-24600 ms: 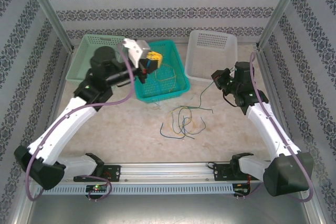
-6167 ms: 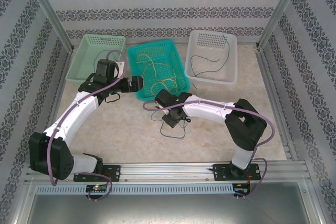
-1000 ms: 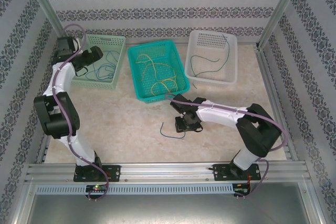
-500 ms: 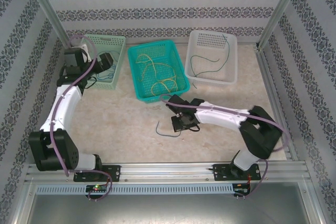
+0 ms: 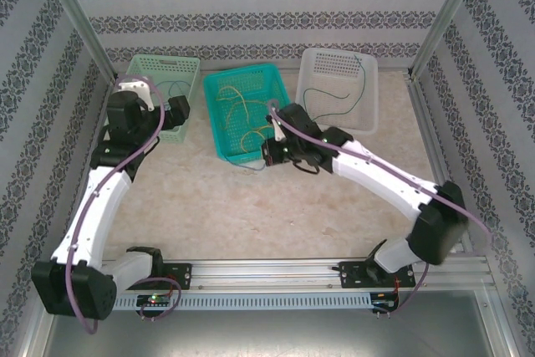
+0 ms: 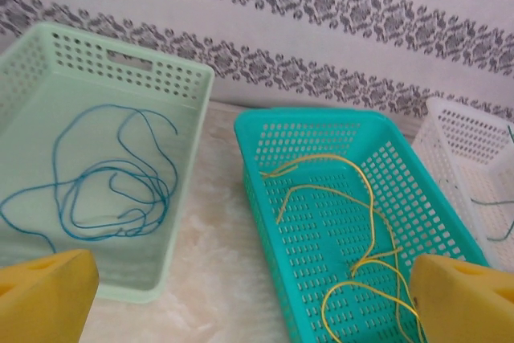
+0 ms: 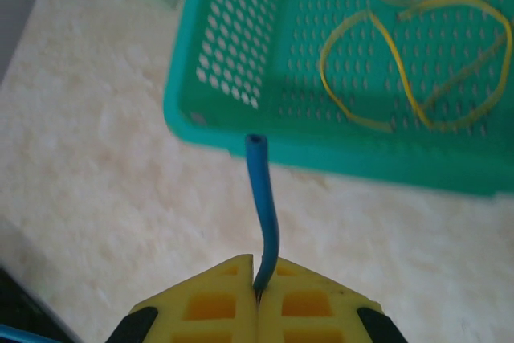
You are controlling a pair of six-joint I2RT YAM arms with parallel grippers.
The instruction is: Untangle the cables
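Observation:
My right gripper (image 7: 257, 280) is shut on a short blue cable (image 7: 263, 190), whose free end sticks up from between the yellow fingertips. In the top view the right gripper (image 5: 270, 155) hovers at the near edge of the teal basket (image 5: 214, 127). Yellow cables (image 5: 242, 104) lie in that basket. My left gripper (image 5: 179, 111) stands open with nothing between its fingers, beside the light green basket (image 5: 144, 68). In the left wrist view the left gripper (image 6: 253, 303) looks down on tangled blue cables (image 6: 112, 190) and yellow cables (image 6: 363, 198).
A white basket (image 5: 336, 63) at the back right holds a thin green cable (image 5: 322, 94). The three baskets stand in a row along the back wall. Metal frame posts rise at both back corners. A rail runs along the near edge.
My right gripper closed on the blue cable on the table and lifted it up to the teal basket's near edge. The left arm swung from the middle toward the green basket.

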